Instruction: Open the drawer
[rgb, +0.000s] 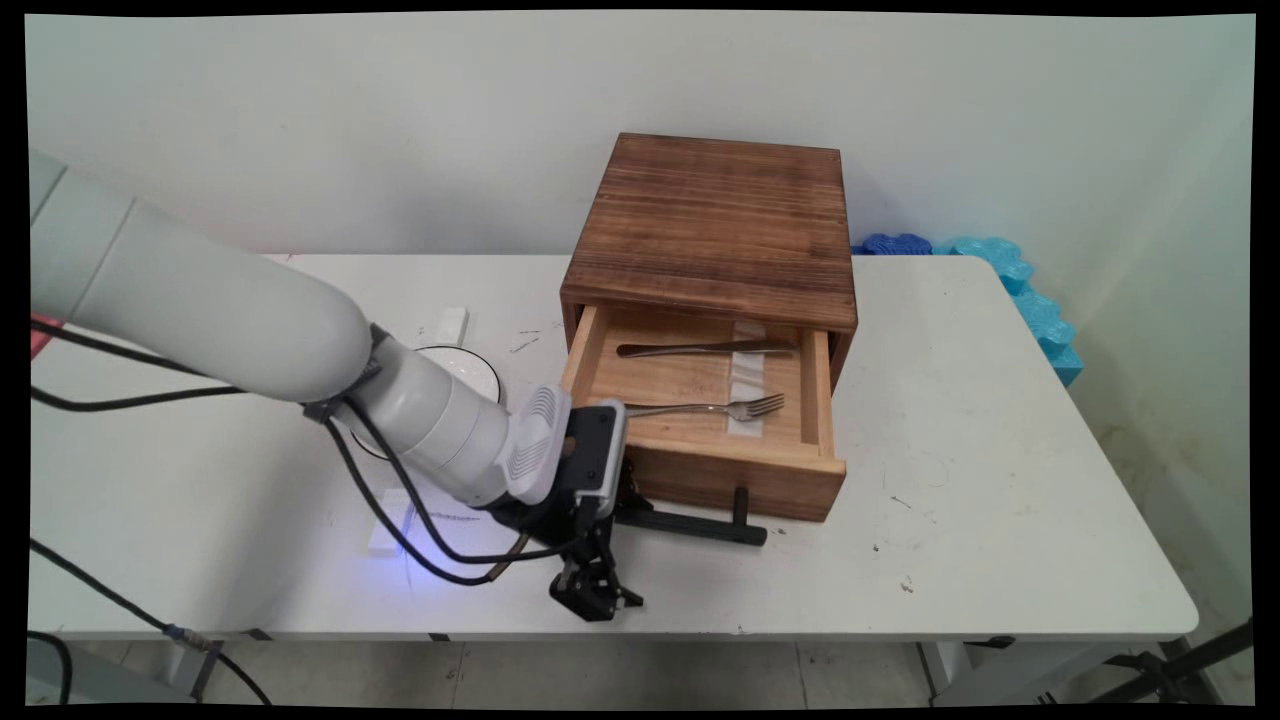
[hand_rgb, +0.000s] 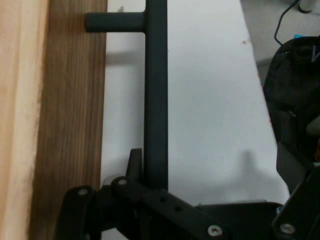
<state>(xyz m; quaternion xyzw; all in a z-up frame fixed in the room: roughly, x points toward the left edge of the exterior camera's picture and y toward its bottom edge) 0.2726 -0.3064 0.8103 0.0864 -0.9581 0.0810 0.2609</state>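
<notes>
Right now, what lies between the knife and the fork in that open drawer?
Only bare wooden floor of the drawer, crossed by a pale strip like tape; knife and fork lie apart. The main view shows it.

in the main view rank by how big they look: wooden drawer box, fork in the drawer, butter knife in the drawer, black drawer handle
1. Brown wooden drawer box: by far the largest.
2. Silver butter knife.
3. Silver metal fork.
Black bar handle: unranked, since the arm and end effector hide its left end; what shows looks about fork-length.
</notes>
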